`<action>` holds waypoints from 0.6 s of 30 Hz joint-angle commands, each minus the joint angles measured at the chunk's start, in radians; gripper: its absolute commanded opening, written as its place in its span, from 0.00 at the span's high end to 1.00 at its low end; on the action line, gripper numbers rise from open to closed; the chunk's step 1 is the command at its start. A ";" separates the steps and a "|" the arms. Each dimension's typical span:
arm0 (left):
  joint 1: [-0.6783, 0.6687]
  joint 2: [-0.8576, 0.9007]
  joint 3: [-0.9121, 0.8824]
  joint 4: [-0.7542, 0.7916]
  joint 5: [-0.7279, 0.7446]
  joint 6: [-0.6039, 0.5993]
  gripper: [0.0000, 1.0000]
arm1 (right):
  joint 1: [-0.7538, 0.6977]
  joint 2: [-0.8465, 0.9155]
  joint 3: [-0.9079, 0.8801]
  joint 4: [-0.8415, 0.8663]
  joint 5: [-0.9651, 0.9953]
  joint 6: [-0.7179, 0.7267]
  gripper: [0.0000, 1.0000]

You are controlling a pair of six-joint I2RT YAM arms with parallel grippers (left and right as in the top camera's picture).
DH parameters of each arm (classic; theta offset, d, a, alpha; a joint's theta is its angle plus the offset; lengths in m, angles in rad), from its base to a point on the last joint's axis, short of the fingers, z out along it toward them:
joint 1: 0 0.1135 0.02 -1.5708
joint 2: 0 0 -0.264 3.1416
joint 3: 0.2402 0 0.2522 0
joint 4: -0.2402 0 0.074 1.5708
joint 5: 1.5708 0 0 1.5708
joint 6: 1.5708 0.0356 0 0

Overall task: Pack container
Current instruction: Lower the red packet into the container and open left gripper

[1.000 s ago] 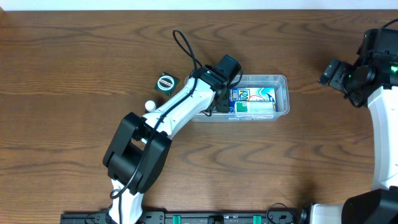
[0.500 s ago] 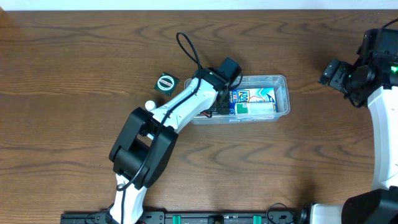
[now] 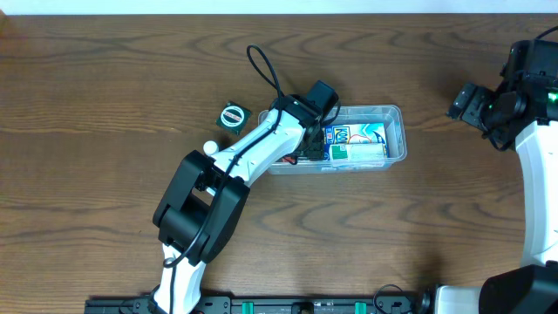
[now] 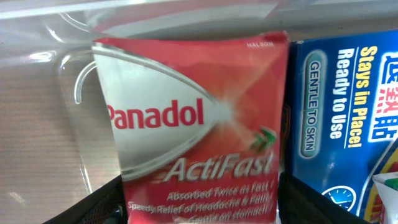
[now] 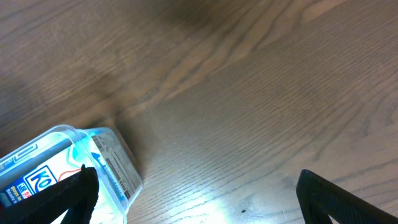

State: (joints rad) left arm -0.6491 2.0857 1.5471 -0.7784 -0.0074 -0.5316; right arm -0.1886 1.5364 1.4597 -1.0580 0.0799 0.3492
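Note:
The container (image 3: 394, 113) is a clear tub at the table's middle. A blue-and-white carton (image 3: 353, 133) and a green-and-white box (image 3: 357, 150) lie in it. My left gripper (image 3: 307, 144) reaches into its left end. In the left wrist view a red Panadol box (image 4: 193, 124) stands against the container wall (image 4: 74, 68), beside the blue carton (image 4: 348, 124). The left gripper (image 4: 202, 214) straddles the red box, open, with a thin gap at the right finger. My right gripper (image 5: 196, 193) hangs open over bare wood, right of the container's corner (image 5: 118, 162).
A small green-and-black square item with a round face (image 3: 233, 116) lies left of the container. A little white ball (image 3: 210, 147) sits by the left arm. A black cable (image 3: 261, 70) loops over the left wrist. The right arm (image 3: 501, 105) is at the far right.
The left arm's elbow and lower link have shifted slightly to the right, with the wrist staying at the container's left end. The right arm has not moved.

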 commanded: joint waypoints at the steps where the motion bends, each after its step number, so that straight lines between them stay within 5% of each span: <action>1: 0.005 0.012 0.002 0.000 -0.012 -0.009 0.25 | -0.008 -0.005 0.012 -0.002 0.006 0.013 0.01; 18: 0.047 -0.094 0.006 -0.016 0.019 0.002 0.22 | -0.007 -0.005 0.012 -0.002 0.006 0.013 0.01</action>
State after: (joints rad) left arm -0.6151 2.0712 1.5471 -0.7845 -0.0013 -0.5293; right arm -0.1886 1.5364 1.4597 -1.0580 0.0799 0.3496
